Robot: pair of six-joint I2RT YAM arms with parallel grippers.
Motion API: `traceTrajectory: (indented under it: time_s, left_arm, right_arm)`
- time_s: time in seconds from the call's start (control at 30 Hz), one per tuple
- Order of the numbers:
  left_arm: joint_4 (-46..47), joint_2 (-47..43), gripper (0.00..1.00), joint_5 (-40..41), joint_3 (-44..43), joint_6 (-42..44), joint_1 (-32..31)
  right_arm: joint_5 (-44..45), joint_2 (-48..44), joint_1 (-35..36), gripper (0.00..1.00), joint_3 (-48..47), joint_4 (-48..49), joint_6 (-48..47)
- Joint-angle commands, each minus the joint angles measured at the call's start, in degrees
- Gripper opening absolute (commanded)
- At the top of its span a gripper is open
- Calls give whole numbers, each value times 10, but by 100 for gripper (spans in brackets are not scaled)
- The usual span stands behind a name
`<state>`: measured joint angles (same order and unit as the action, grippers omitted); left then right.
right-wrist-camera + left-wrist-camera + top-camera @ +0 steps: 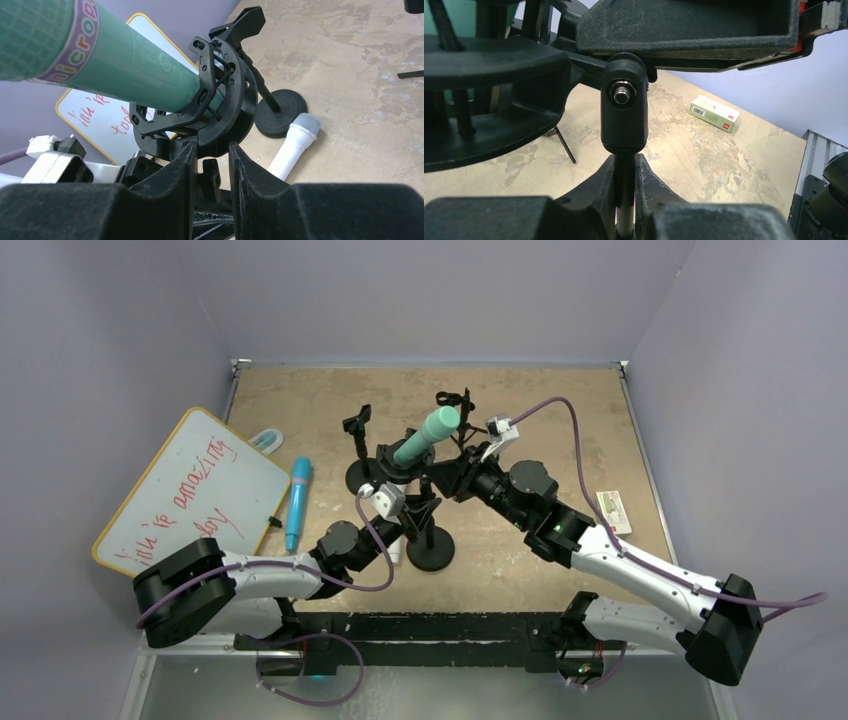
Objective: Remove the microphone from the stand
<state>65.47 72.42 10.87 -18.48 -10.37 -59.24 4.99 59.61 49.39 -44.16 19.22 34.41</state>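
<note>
Mic, green, sits tilted in shock mount atop stand; my L gripper is clamped on the stand's pole, R gripper straddles the mount's neck, can't tell if closed, so I'd brace w/ L and pull straight along its axis.

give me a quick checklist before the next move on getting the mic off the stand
1. Green microphone seated in the shock mount: ok, not yet out.
2. Left gripper clamped on the stand pole to brace it: ok.
3. Right gripper holding the microphone body: not ok; it is open, straddling the mount's underside.
4. White microphone on the table, apart from the right gripper: ok.
5. Free path for sliding the green microphone out: cannot tell.
</note>
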Motion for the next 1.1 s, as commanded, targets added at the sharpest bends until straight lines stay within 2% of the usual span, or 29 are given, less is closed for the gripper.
traceTrajectory:
  time_s: [0.0, 0.07, 0.47, 0.8, 1.07]
  left_arm:
    - [0, -4, 3, -22, -6, 1, -3]
    - [0, 3, 0, -27, -6, 4, -3]
    - [8, 36, 0, -38, 4, 5, -3]
    - [31, 56, 0, -35, 26, -13, -3]
    - [35, 70, 0, -42, 26, -18, -3]
  right_arm:
    - [12, 2, -3, 29, 22, -70, -22]
    - [9, -4, -3, 29, 36, -65, -20]
    - [-12, 13, -3, 23, 91, -43, -3]
    - [-20, 23, -3, 22, 119, -27, 14]
    - [-5, 13, -2, 19, 137, -24, 27]
